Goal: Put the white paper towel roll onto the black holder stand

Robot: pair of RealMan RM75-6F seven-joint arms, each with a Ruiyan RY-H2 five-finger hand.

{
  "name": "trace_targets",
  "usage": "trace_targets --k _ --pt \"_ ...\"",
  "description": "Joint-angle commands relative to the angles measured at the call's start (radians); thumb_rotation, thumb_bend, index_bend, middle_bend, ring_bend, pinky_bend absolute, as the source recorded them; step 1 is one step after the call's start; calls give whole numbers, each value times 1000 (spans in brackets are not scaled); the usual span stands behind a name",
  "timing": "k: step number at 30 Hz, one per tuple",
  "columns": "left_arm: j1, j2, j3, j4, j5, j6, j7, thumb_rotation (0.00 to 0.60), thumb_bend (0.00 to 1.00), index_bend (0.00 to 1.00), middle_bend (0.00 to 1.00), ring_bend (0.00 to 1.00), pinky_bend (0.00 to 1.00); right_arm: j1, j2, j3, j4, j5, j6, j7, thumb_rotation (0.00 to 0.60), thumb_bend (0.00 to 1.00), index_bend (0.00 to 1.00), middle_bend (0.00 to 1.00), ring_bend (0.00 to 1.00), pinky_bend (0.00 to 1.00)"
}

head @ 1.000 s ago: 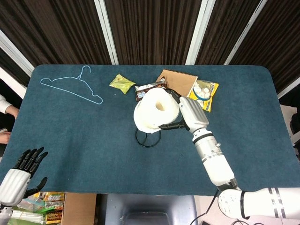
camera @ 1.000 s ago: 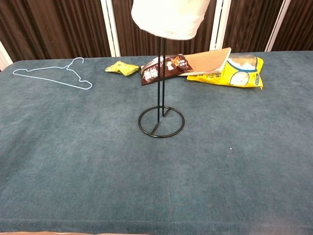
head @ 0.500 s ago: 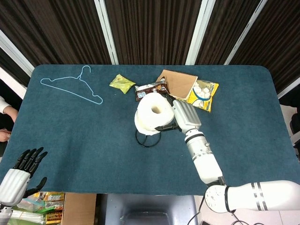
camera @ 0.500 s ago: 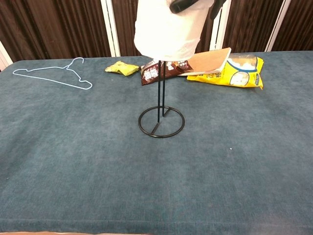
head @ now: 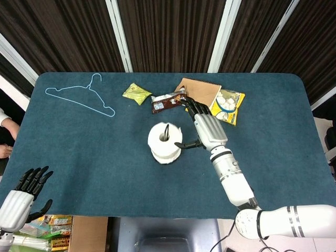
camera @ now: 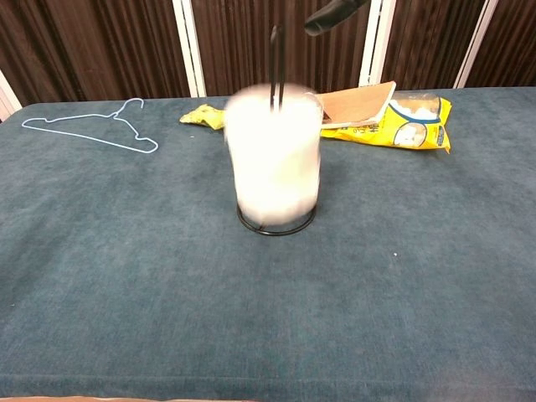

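Observation:
The white paper towel roll point(head: 164, 143) point(camera: 275, 155) is around the black holder stand's rod point(camera: 275, 71), low down by the ring base point(camera: 276, 226). It looks motion-blurred in the chest view. The rod's tip shows through the roll's core point(head: 167, 131). My right hand point(head: 202, 126) is just right of the roll, fingers spread, holding nothing; a dark fingertip point(camera: 331, 10) shows at the top of the chest view. My left hand point(head: 23, 191) hangs open at the table's front left corner, off the cloth.
A light blue wire hanger point(head: 79, 97) lies far left. Behind the stand lie a green packet point(head: 136, 93), a brown snack bag point(head: 168, 100), a brown notebook point(head: 202, 90) and a yellow snack bag point(head: 229, 105). The table is covered in blue cloth point(head: 94, 157).
The roll has dropped down the rod from the top to the base. My right hand has let go of it and spread its fingers. The left hand has stayed put.

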Motion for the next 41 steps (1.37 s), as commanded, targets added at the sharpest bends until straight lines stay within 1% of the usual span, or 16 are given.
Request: trace_targets --k 1,4,6,9,10,12,15,16,17,20,23,26,30,32,35,41 --pt "1 -2 1 2 2 1 1 600 394 0 3 0 83 -11 15 -6 -5 -10 -7 4 600 199 0 0 0 115" --pt "-27 12 -20 -44 -8 -28 21 600 395 0 3 0 83 -28 39 -13 -21 -37 -12 11 600 199 0 0 0 109" --pt "-28 21 -21 -61 -14 -34 28 600 396 0 3 0 83 -52 64 -37 -43 -91 -4 6 600 199 0 0 0 96" --pt "-28 27 -23 -66 -17 -32 26 600 396 0 3 0 83 -123 108 -106 -92 -247 38 3 600 199 0 0 0 54" --pt "-28 27 -23 -66 -16 -30 24 600 396 0 3 0 83 -156 119 -136 -106 -317 60 7 600 199 0 0 0 34" --pt "-28 27 -24 -62 -12 -23 21 600 395 0 3 0 83 -247 140 -230 -120 -514 118 20 600 199 0 0 0 4" --pt "-12 17 -14 -54 13 9 33 600 397 0 3 0 83 -391 159 -396 -72 -797 202 29 600 199 0 0 0 0" --pt "-10 14 -14 -51 17 15 35 600 400 0 3 0 83 -433 152 -437 -32 -876 238 27 600 199 0 0 0 0" --pt "-8 10 -14 -47 21 23 38 600 404 0 3 0 83 -486 131 -488 43 -977 284 15 600 199 0 0 0 0" --pt "-3 1 -16 -39 33 44 40 600 407 0 0 0 83 -608 68 -574 225 -1115 386 -11 600 199 0 0 0 0" --pt "3 -2 -15 -16 43 66 30 600 408 0 0 0 83 -712 -7 -592 395 -1168 490 10 600 199 0 0 0 0" --pt "6 -6 -13 -5 57 79 36 600 430 0 0 0 87 -794 -37 -619 464 -1136 508 85 600 199 0 0 0 0" --pt "7 -9 -17 5 63 93 36 600 438 0 0 0 90 -865 -35 -633 503 -1098 505 201 600 199 0 0 0 0" --pt "5 -8 -16 8 67 95 35 600 438 0 0 0 90 -874 -7 -647 496 -1116 487 230 600 199 0 0 0 0" --pt "5 -2 -16 3 65 91 38 600 441 0 0 0 90 -895 -4 -623 503 -1137 513 234 600 199 0 0 0 0" --pt "7 12 -15 -9 61 91 36 600 440 0 0 0 90 -917 0 -588 506 -1149 501 247 600 199 0 0 0 0"
